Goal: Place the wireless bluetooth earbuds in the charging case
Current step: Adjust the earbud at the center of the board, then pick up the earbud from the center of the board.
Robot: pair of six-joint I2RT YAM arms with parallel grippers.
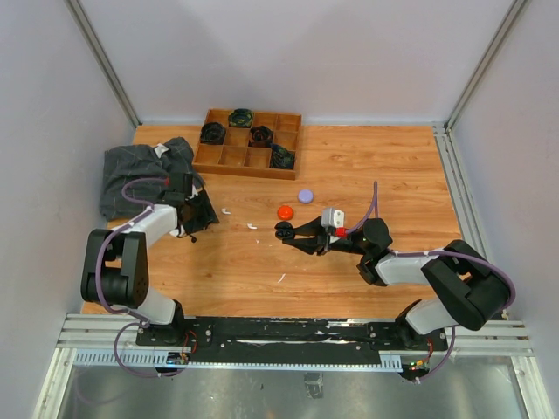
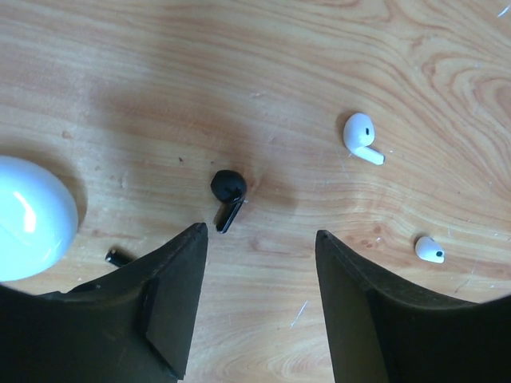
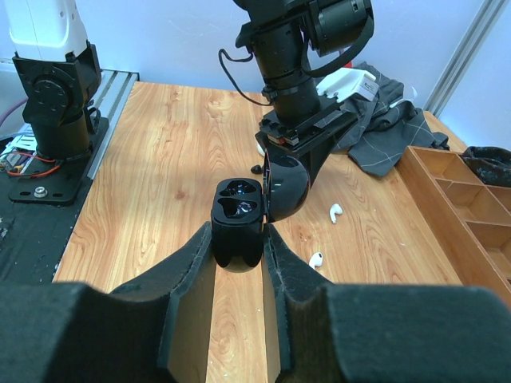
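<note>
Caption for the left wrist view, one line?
Open left gripper above a black earbud on the wooden table; white earbuds at frame right, white case at frame left.

wooden table (image 1: pixel 384 175), pale grey walls (image 1: pixel 306 52)

My arms (image 1: pixel 150 223): pale grey shells, black joints, purple cables (image 1: pixel 376 196) behind matte black wedge fingers (image 2: pixel 172 307); red tab (image 1: pixel 341 231) behind right fingers.
</note>
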